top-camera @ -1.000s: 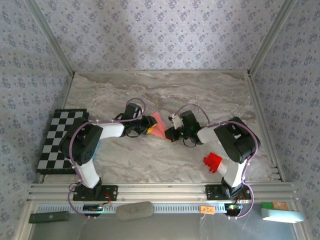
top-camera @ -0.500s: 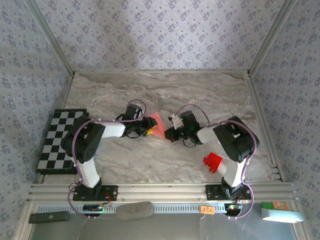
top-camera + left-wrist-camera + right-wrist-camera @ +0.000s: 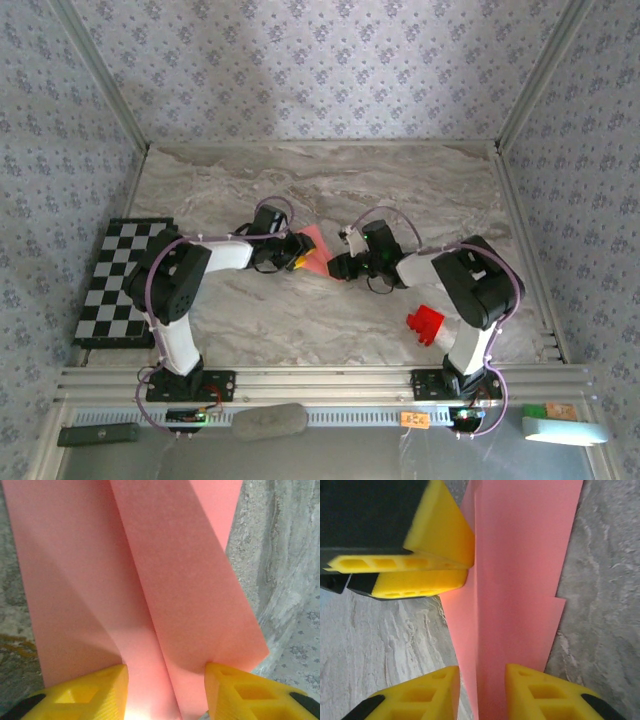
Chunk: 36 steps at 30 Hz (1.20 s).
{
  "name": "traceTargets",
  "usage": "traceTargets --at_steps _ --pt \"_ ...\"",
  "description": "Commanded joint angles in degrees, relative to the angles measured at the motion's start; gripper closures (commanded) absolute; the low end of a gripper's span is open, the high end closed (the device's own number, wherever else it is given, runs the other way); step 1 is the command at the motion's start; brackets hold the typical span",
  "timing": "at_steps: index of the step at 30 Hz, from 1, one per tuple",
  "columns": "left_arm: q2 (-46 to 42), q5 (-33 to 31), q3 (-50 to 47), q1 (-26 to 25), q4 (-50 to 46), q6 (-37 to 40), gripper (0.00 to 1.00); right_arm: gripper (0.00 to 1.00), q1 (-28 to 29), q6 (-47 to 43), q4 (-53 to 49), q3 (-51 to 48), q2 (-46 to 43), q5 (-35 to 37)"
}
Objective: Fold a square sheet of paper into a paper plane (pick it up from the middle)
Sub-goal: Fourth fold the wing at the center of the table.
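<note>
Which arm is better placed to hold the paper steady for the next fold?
Left, probably: the folded paper sits inside the left pincer, reaching both fingers; the right pincer stands open over it.

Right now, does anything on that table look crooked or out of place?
The folded pink paper looks uneven: in the right wrist view its right edge has a small step partway along, so the layers don't quite line up.
</note>
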Motion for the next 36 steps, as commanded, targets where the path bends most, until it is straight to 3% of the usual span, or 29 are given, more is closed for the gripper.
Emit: traceTargets --at_steps 1,7,15,36 --pt "3.13 -2.58 0.61 -0.39 -8.31 0.07 0.57 0.65 -0.31 0.93 -2.53 -0.56 -3.77 2.45" --pt "4.33 -2.54 1.82 -0.63 -10.63 -0.20 0.57 0.59 0.55 0.24 -5.11 -0.92 -6.88 7.60" --pt "5.11 -2.29 2.88 -0.84 -12.61 0.54 0.53 0.57 4.29 -2.69 -9.38 1.74 -4.26 13.75" --pt "6.17 -1.46 3.31 -0.86 -13.75 0.26 0.51 0.68 6.35 -3.36 -6.36 5.12 2.10 16.54"
